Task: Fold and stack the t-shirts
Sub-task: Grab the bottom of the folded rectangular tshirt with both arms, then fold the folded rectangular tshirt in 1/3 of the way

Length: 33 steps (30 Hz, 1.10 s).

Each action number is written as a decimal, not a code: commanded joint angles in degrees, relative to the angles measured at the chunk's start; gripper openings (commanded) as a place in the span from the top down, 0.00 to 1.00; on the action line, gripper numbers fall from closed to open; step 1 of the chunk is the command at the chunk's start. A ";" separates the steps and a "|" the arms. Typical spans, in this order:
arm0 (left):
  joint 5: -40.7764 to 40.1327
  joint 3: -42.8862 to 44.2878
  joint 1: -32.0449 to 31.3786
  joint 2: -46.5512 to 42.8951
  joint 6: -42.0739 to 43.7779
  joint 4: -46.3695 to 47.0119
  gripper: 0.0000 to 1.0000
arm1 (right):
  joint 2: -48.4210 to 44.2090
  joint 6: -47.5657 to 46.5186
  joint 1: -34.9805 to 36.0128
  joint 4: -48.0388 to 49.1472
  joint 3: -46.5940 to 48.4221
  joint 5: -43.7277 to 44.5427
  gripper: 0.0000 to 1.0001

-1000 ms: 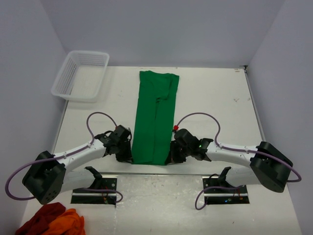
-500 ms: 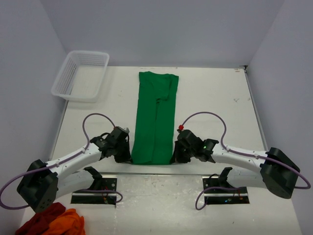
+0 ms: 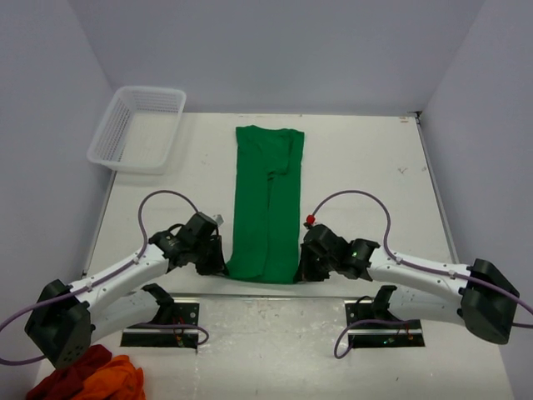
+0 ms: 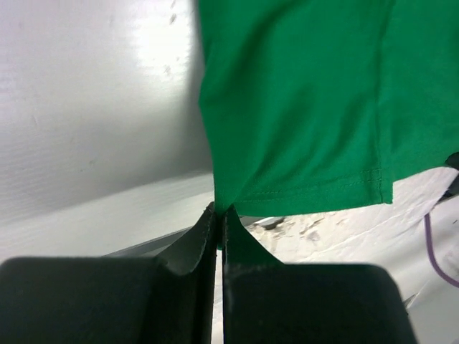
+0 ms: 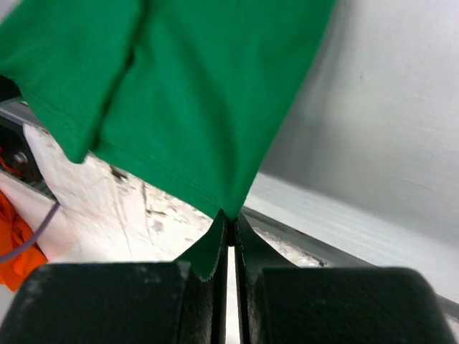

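A bright green t-shirt (image 3: 266,200) lies folded into a long narrow strip down the middle of the white table (image 3: 358,167). My left gripper (image 3: 218,265) is shut on its near left hem corner, and the cloth (image 4: 301,107) rises out of the pinched jaws in the left wrist view. My right gripper (image 3: 301,268) is shut on the near right hem corner. In the right wrist view the green fabric (image 5: 179,93) is drawn taut from the closed fingertips (image 5: 228,218). The near hem hangs lifted just over the table's front edge.
A white mesh basket (image 3: 137,127) stands at the back left corner. A dark red and orange cloth pile (image 3: 87,377) lies on the floor at the near left. The arm mounts (image 3: 162,321) sit just in front of the table's near edge.
The left gripper has closed on the hem corner. Both grippers have risen slightly, lifting the shirt's near end with them.
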 commanded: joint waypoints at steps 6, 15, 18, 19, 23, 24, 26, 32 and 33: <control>-3.67 19.28 -0.04 10.95 5.40 -0.04 1.00 | 7.19 -9.37 -5.85 -9.62 17.93 7.35 1.00; -7.19 38.45 5.23 26.60 12.87 -4.44 1.00 | 18.00 -21.06 -19.21 -10.85 29.10 3.83 1.00; -8.51 42.77 7.95 30.90 14.55 -5.58 1.00 | 21.25 -24.39 -21.85 -10.94 33.57 2.51 1.00; -8.60 43.57 9.44 31.79 15.42 -5.67 1.00 | 23.44 -25.19 -23.16 -11.38 34.81 1.64 1.00; -10.35 47.87 11.47 35.66 16.83 -5.93 1.00 | 29.32 -27.83 -25.46 -12.00 40.17 -0.74 1.00; -10.80 48.58 11.65 37.58 17.36 -6.11 1.00 | 30.30 -28.45 -26.07 -12.00 41.92 -1.18 1.00; -11.24 50.95 12.00 39.79 17.80 -6.28 1.00 | 33.11 -29.15 -26.51 -12.17 44.47 -1.36 1.00; -10.89 56.66 12.27 48.04 18.42 -6.37 1.00 | 39.88 -30.65 -28.88 -13.49 50.01 -3.38 1.00; -10.80 57.63 12.27 48.84 18.59 -6.81 1.00 | 40.42 -30.74 -28.89 -13.49 50.55 -3.47 1.00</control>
